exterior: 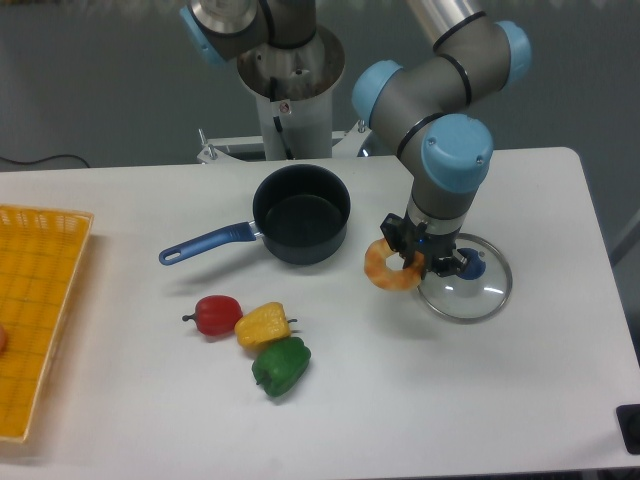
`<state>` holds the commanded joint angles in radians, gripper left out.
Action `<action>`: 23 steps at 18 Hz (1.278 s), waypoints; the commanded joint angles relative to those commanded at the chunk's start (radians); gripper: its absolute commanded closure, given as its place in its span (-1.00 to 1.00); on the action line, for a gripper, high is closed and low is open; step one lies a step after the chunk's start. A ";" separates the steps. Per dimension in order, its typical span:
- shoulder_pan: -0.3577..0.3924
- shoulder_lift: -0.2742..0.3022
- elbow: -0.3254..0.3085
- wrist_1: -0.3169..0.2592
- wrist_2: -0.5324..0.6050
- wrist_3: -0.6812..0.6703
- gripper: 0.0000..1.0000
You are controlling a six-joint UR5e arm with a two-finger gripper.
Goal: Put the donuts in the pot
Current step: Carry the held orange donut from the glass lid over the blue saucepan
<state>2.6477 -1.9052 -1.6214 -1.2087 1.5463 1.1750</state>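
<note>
The gripper (pixel 409 262) clamps the donuts (pixel 391 268) just right of the pot (pixel 300 214); carried low, the ring could strike the rim and slip free.

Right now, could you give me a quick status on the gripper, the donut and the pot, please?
Gripper shut on donut, held on edge. Pot open, looks empty, to its left. Glass lid beside gripper; nothing between donut and pot.
</note>
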 joint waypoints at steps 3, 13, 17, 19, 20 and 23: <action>0.001 0.003 -0.005 -0.005 0.000 0.002 0.31; -0.005 0.083 -0.097 0.008 -0.003 0.000 0.29; -0.017 0.138 -0.143 0.008 -0.002 -0.009 0.29; -0.028 0.176 -0.176 0.009 -0.002 -0.011 0.28; -0.031 0.193 -0.192 0.009 -0.003 -0.012 0.28; -0.078 0.239 -0.227 0.009 -0.002 -0.041 0.26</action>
<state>2.5696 -1.6661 -1.8483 -1.1996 1.5447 1.1337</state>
